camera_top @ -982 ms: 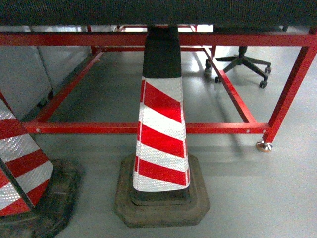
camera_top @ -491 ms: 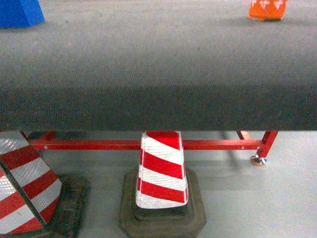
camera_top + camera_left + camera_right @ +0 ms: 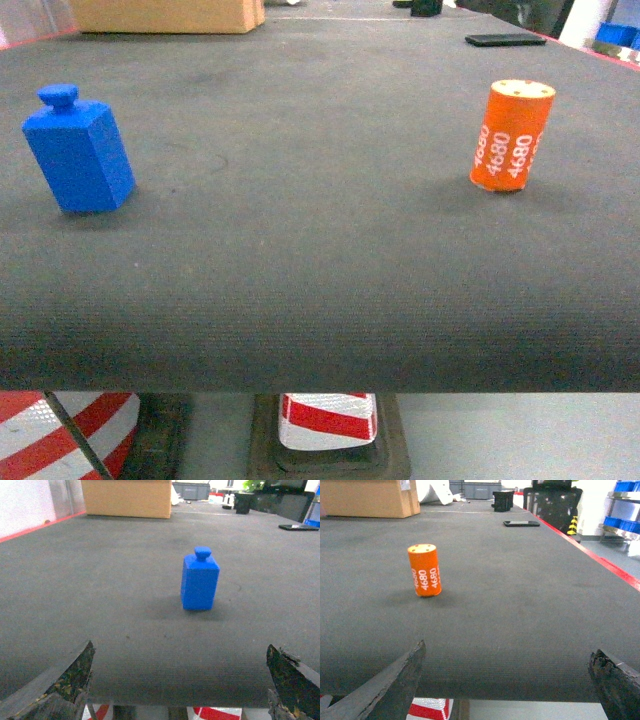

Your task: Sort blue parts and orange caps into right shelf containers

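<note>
Both pieces were still unsorted when you paused: nothing was picked, so you were at the approach step, judging by how things lay. Your table, a broad dark felt-like top with a red edge on its right side, carried the blue part standing upright at head-view left and the orange cap upright at right, well apart. Your left gripper hung released at the near edge, fingers spread wide, with the blue part ahead and slightly right of centre; your right gripper was likewise released, the cap ahead and left of centre. Next you would need to reach forward, centre each spread pair on its piece and close, then carry both to the crates. Those crates showed only as blue shapes on a shelf far right. Beyond lay a cardboard box and a phone; striped cones stood below.
</note>
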Robot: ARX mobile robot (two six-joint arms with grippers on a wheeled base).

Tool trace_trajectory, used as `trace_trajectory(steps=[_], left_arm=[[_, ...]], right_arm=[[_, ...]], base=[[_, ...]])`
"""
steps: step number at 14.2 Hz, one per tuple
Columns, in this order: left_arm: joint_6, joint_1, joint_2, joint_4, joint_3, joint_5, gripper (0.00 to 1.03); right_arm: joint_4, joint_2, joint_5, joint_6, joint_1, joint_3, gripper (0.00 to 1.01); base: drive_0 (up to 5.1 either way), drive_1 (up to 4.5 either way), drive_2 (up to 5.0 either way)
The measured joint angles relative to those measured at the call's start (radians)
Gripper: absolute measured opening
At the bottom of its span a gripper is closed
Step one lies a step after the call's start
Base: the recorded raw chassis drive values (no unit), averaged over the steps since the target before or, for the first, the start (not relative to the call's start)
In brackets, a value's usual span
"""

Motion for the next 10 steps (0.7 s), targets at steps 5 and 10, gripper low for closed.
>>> trace_trajectory(steps=[5, 10], left_arm=[[0.001, 0.0, 0.0, 0.0, 0.0, 0.0, 0.98], [0.0, 0.0, 0.0, 0.004, 0.0, 0.0, 0.98]], right_arm=[[0.0, 0.0, -0.001, -0.001, 0.0, 0.0, 0.98], [0.001, 0.0, 0.0, 0.0, 0.0, 0.0, 0.98]], base=[[0.0, 0.0, 0.0], [0.0, 0.0, 0.0]])
